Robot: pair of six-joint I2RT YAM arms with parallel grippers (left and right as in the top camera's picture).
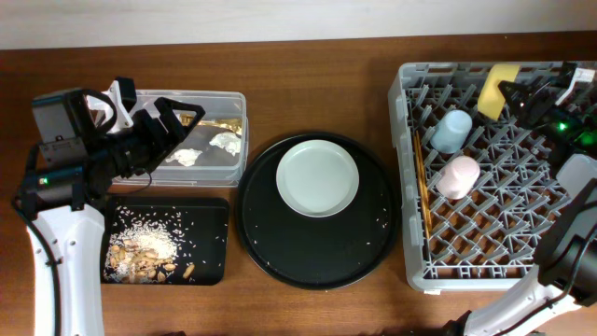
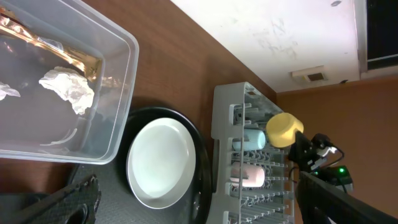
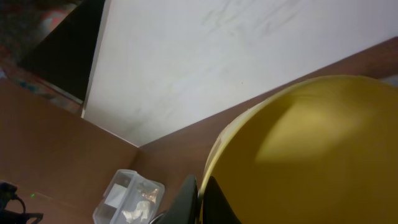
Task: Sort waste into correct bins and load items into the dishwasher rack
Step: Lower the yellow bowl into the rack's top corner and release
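Note:
My right gripper (image 1: 516, 93) is shut on the rim of the yellow bowl (image 1: 499, 91), held on edge over the back of the grey rack (image 1: 410, 187); the bowl fills the right wrist view (image 3: 311, 155). In the rack lie the light blue cup (image 1: 452, 131), the pink cup (image 1: 458, 176) and the chopsticks (image 1: 424, 191). My left gripper (image 1: 175, 126) is open and empty above the clear tub (image 1: 233, 103), which holds gold foil (image 1: 219, 123) and tissue wads (image 1: 224, 142). The black rectangular tray (image 1: 210, 210) holds beige scraps and rice crumbs (image 1: 145, 250). The pale plate (image 1: 318, 177) is empty.
The plate sits on a large round black tray (image 1: 317, 257) between the bins and the rack, with a few crumbs on it. Bare wooden table (image 1: 308, 84) lies behind it. The left wrist view shows the tub (image 2: 118, 124), plate (image 2: 160, 163) and rack (image 2: 224, 124).

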